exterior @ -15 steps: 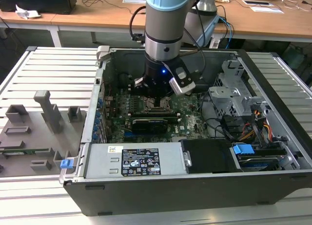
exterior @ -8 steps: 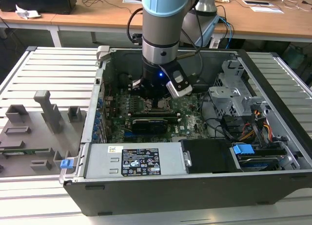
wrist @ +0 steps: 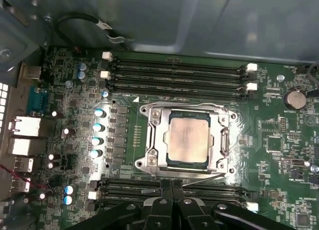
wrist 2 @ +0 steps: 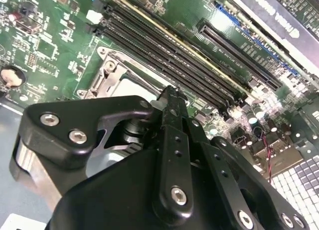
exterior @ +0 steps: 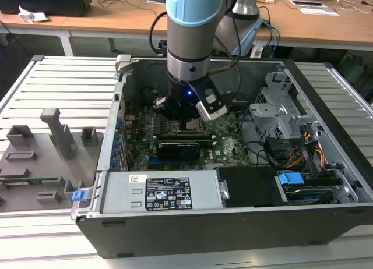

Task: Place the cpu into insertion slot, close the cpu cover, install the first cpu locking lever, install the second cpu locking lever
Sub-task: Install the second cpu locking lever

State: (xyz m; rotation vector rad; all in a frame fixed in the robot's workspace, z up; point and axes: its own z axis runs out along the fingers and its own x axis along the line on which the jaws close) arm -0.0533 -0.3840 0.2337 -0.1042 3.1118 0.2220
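One cpu (wrist: 187,139) seated in insertion slot (wrist: 149,163), cpu cover (wrist: 225,140) down — hand (wrist: 172,186) shut, empty; risk: levers unlatched, cover could spring.

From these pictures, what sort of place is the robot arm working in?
Probably a robotics lab or test workshop. An opened grey metal computer case lies on a ribbed grey metal table, grey plastic fixture blocks stand beside it, and long wooden desks run behind.

The black pincer (wrist 2: 169,98), fingers pressed together, hangs over the metal-rimmed insertion slot (wrist 2: 107,73) beside long black memory slots (wrist 2: 164,51).
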